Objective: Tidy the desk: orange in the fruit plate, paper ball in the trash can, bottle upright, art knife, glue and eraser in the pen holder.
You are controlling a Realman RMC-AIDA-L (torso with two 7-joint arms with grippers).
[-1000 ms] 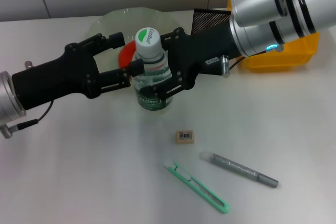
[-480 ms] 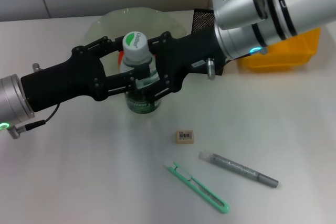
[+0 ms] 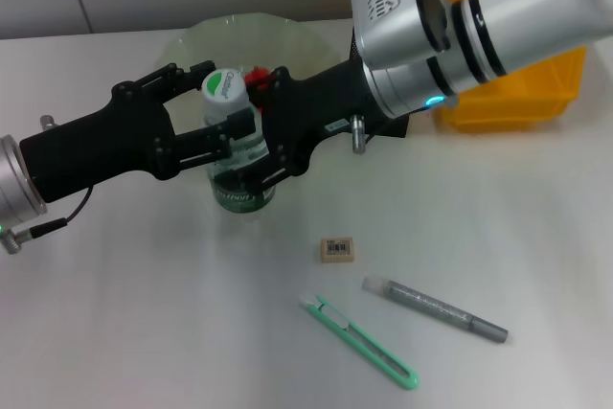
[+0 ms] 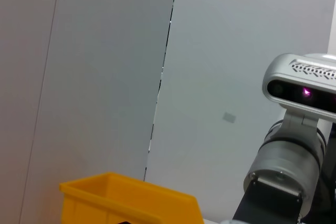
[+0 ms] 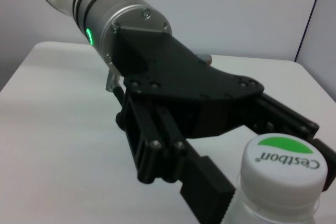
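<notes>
A clear bottle (image 3: 237, 155) with a white and green cap (image 5: 283, 157) stands upright on the table in front of the plate. My right gripper (image 3: 245, 131) reaches in from the right and is shut on its body. My left gripper (image 3: 224, 97) comes from the left, open, with its fingers (image 5: 206, 188) straddling the bottle's neck. The orange (image 3: 257, 77) peeks out behind the fingers on the glass fruit plate (image 3: 239, 31). A small eraser (image 3: 337, 249), a green art knife (image 3: 360, 342) and a grey glue stick (image 3: 436, 310) lie on the near table. The paper ball is out of view.
A yellow bin (image 3: 522, 93) stands at the back right, also seen in the left wrist view (image 4: 131, 203). My right arm covers most of the black mesh pen holder (image 3: 356, 37). Bare table lies to the left and front.
My right gripper has carried the upright bottle leftward and a little nearer. The left gripper has stayed around it, drawing back slightly to the left.
</notes>
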